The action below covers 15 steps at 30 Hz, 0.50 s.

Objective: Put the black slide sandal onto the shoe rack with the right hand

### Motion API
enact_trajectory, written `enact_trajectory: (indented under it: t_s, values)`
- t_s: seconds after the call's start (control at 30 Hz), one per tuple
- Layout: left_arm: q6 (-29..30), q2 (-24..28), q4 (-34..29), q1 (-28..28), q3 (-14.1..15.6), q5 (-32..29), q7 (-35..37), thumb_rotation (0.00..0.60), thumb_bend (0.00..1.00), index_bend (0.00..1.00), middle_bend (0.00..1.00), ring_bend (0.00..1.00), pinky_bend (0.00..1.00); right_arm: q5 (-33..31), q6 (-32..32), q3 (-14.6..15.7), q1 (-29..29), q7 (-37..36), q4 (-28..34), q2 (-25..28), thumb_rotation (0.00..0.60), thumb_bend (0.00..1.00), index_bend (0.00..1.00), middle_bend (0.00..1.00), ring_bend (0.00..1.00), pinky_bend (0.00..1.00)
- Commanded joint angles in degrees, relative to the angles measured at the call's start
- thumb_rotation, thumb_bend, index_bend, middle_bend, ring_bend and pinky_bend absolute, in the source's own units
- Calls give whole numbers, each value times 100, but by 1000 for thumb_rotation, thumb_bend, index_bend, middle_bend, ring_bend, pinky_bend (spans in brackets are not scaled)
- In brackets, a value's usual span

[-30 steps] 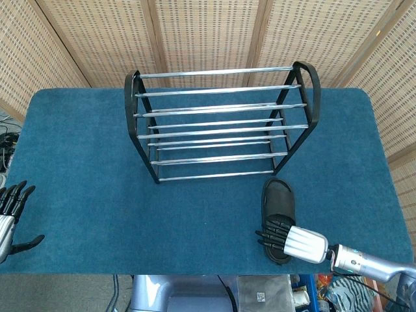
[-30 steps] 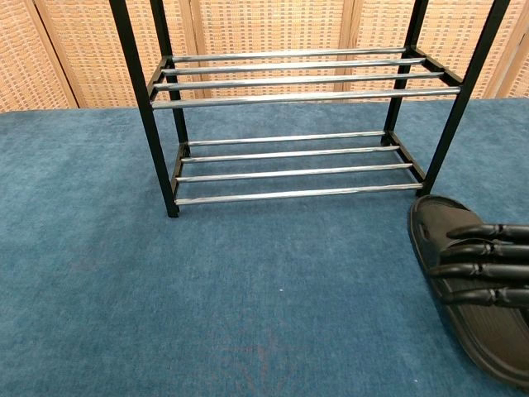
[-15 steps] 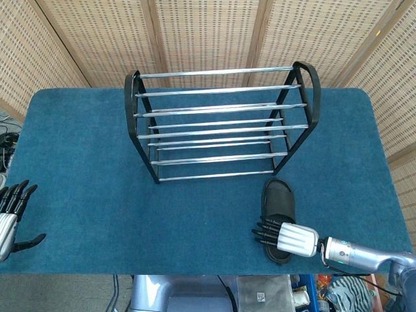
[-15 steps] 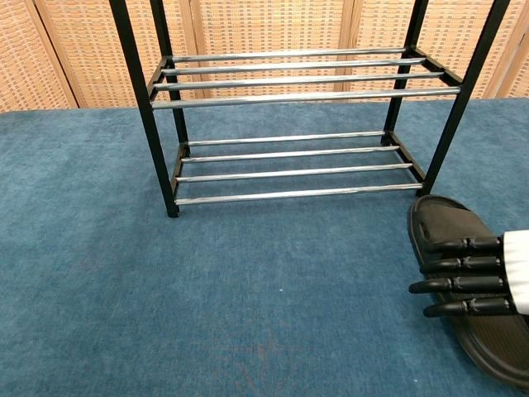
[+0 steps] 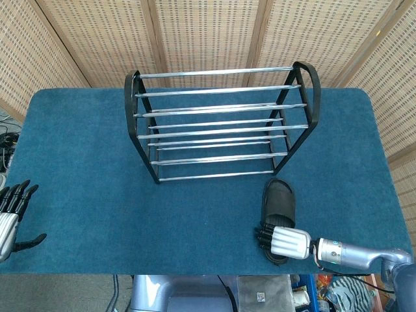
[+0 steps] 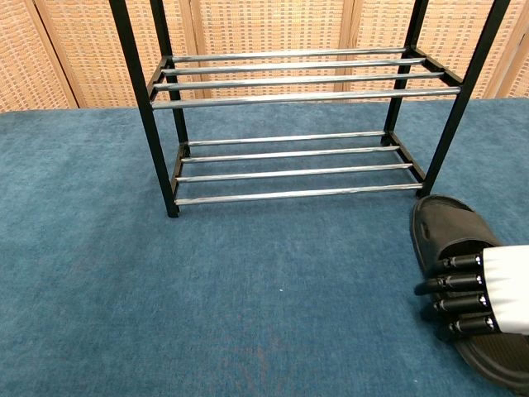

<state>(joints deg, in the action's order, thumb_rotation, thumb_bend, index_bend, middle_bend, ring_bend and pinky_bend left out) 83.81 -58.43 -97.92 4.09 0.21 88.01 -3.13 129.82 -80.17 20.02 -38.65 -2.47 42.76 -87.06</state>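
Item one, nearest the robot: right hand (image 5: 281,240), white-backed, lying across the heel half of the black slide sandal (image 5: 279,207). Its fingers (image 6: 456,284) are curled over the sandal's left edge. Over the last second the hand has come down lower over the sandal, and the fingers have gone from stretched flat across the footbed to bent at its rim. Whether they truly clamp the sandal cannot be told; it reads as a grasp being formed, not a finished one. Item two: the sandal itself, flat on the blue-covered bench (image 5: 78,162), toe toward the rack, at the near right, unmoved in both views. Its toe lies near the rack's front right foot but apart from it. Item three: left hand (image 5: 12,214), at the bench's near left corner, fingers spread, holding nothing, unchanged and idle. Item four, farther back: shoe rack (image 5: 218,123), black frame with chrome rails in three tiers, upright at the bench's middle, all tiers bare. Status: no lift yet, so the placing is all still to do. In judgement, the curl at the edge suggests the lift comes next, provided the hold is firm enough to carry the sandal.
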Motion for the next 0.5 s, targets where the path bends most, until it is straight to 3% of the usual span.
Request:
enact_trajectory:
  t_s: [0.03,0.5]
  values:
    - [-2,4,-3,1,5,6,6,600,51,0,0,0,0,17,-165,64,27,19,-33,-49,600,631,544,494,376,368]
    - [-23,1,-23,11,10,-13,-24,600,52,0,0,0,0,235,-1359,195,250,679,254,301,600,673,610,559,436,405]
